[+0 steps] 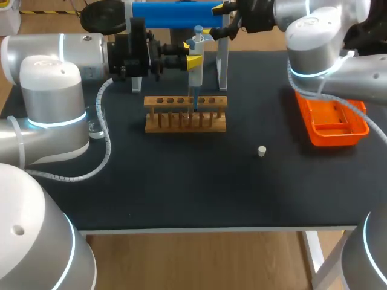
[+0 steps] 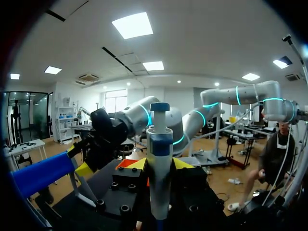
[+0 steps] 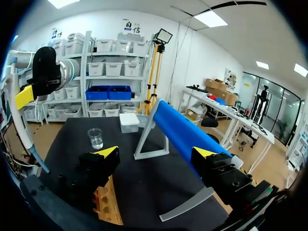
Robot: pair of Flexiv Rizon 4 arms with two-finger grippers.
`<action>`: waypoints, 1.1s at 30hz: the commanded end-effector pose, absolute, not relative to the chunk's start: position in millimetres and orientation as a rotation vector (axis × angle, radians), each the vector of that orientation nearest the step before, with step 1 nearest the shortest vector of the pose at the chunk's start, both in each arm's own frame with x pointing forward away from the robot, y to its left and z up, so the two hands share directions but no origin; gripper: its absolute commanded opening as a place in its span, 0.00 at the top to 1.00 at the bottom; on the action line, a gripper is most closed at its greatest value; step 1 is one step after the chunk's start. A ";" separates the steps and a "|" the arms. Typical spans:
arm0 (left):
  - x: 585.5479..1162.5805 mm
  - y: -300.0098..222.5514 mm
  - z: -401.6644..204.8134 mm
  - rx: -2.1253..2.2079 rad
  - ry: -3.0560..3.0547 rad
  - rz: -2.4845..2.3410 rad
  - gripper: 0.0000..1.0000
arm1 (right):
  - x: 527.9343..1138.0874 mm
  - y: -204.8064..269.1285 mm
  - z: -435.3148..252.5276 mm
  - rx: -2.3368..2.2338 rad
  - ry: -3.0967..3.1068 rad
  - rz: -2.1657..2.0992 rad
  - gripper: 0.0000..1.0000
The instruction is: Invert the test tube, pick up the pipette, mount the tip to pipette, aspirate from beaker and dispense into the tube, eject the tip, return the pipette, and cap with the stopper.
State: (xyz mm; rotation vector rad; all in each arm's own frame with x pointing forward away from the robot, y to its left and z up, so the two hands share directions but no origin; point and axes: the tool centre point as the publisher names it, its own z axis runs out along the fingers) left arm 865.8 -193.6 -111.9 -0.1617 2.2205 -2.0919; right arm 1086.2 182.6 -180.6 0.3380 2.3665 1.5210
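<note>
My left gripper (image 1: 192,54) is shut on the white and blue pipette (image 1: 196,63), holding it upright high above the table, on the near side of the wooden tube rack (image 1: 185,113). The pipette's blue tip (image 1: 195,104) hangs in the air, higher than the rack's top. In the left wrist view the pipette (image 2: 159,154) stands between the yellow fingertips (image 2: 137,164). My right gripper (image 3: 155,153) is open and holds nothing, high at the back by the blue bar (image 3: 175,127). The white stopper (image 1: 262,151) lies on the mat to the right. The glass beaker (image 3: 95,138) stands far left. I cannot make out the test tube.
The blue bar's stand (image 1: 175,15) spans the back of the table behind the rack. An orange tray (image 1: 332,121) sits at the right under my right arm. A white box (image 3: 129,121) stands beyond the beaker. My left arm hides part of the beaker (image 1: 95,127).
</note>
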 end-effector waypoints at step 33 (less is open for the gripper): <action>866.2 -190.3 -104.3 -0.185 2.236 -2.046 1.00 | 1089.8 193.8 -180.7 0.339 2.369 1.527 0.00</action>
